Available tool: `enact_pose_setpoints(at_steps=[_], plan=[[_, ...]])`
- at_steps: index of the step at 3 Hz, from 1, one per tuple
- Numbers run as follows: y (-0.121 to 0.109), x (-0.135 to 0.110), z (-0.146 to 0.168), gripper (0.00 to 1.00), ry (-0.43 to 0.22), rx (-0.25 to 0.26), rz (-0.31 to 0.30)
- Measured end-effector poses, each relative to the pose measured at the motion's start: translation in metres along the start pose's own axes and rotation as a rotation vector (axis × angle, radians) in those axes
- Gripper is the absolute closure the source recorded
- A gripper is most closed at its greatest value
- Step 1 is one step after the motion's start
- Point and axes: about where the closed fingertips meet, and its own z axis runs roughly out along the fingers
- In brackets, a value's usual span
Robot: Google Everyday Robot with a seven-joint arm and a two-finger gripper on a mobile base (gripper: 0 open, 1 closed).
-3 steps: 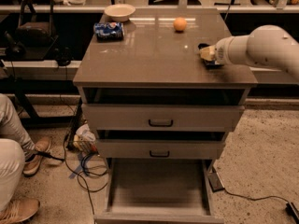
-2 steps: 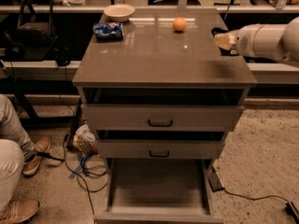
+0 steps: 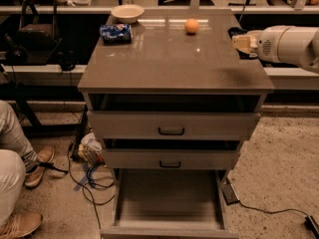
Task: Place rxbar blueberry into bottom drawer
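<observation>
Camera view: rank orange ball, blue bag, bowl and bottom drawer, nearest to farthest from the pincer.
Pincer: cabinet top's right edge.
1. Round orange ball, back centre.
2. Crinkled blue snack bag and pale bowl, back left: too close to call.
3. Open grey-brown bottom drawer, lowest, front.

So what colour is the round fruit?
The fruit is orange, camera view; gripper at cabinet's right edge.
</observation>
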Motion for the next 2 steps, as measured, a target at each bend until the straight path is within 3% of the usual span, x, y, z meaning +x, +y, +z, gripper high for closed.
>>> enact_pose_setpoints(at_steps=[1,2], plan=[[0.012,0.007,-0.007,1.0,0.007,-0.063,-0.033],[0.059,0.033,-0.044,1.0,0.05,-0.227,-0.137]])
